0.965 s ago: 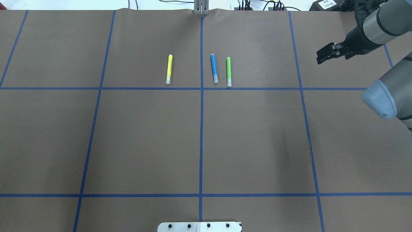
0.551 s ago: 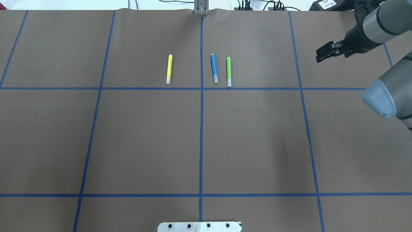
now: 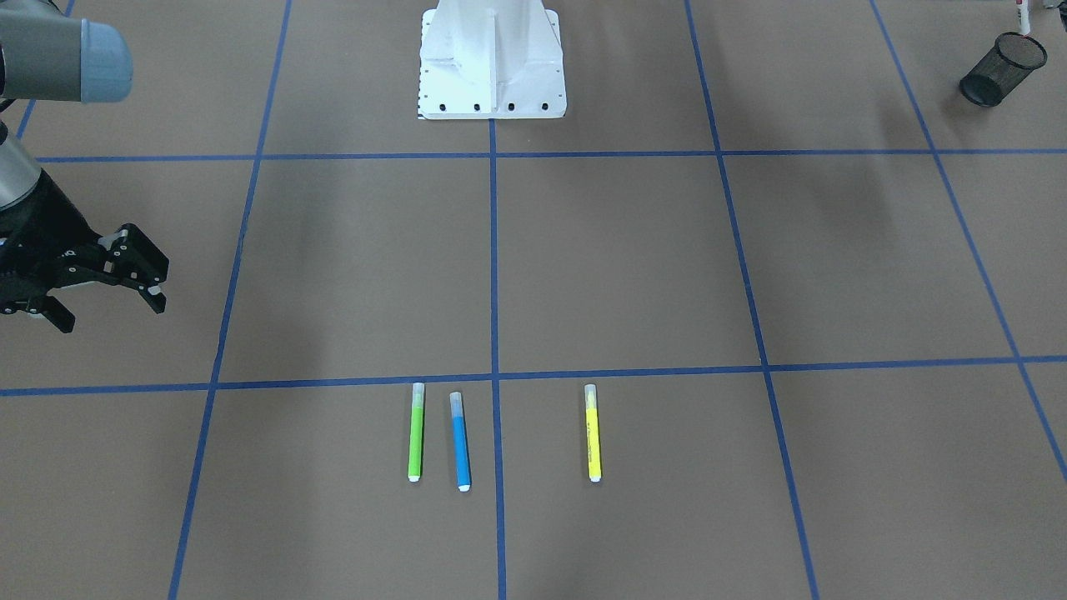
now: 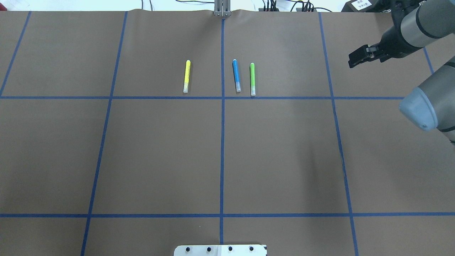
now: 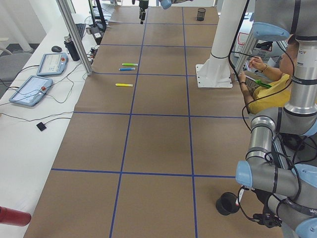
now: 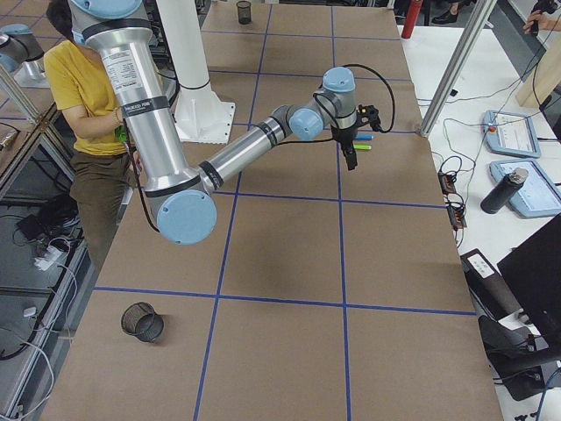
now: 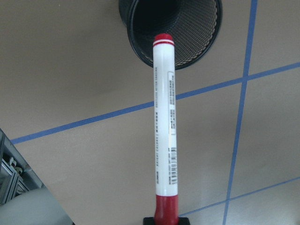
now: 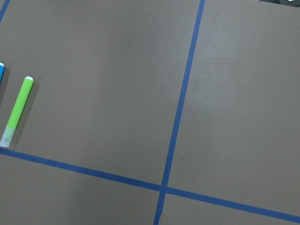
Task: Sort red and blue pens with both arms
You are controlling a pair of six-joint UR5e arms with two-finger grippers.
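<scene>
Jaws of the right gripper (image 3: pixel 108 304) are seen spread apart, held over the table (image 3: pixel 633 267) at the front view's left edge. In the left wrist view is the left gripper (image 7: pixel 161 220) shown clamped on the red pen (image 7: pixel 164 117), pointed at a mesh cup (image 7: pixel 199 40). The blue pen (image 4: pixel 236 75) is seen lying upper middle overhead.

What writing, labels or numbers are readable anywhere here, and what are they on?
Red-capped marker: lines of print along its white barrel, too small to read.
Right arm: white sticker on its upper tube, too blurred to read.
Black box, top right of the overhead view: white label, unreadable.
</scene>
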